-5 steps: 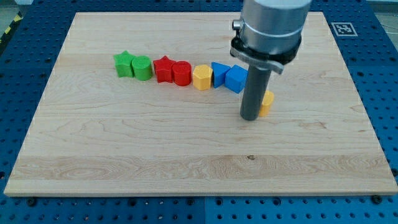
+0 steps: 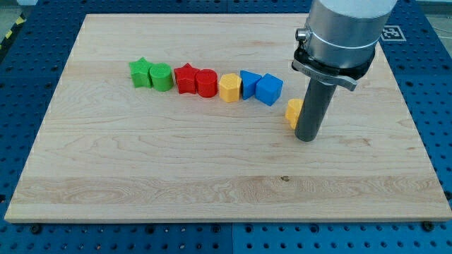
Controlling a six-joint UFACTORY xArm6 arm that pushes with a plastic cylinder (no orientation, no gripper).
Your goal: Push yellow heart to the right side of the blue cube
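Yellow heart block (image 2: 293, 112) now shows on the left of my tip (image 2: 306, 138), which has crossed to its right; blue cube (image 2: 269, 89) sits just up-left. No fingers exist here.

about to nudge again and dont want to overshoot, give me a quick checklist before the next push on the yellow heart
1. Yellow heart in sight: ok, though my rod hides part of it.
2. My tip next to the heart: ok, at its right edge; actual contact cannot tell.
3. Heart on the view's right of the blue cube: ok, slightly lower, a small gap between.
4. Heart level with the cube: not ok.
5. Heart clear of the yellow block in the row: ok.
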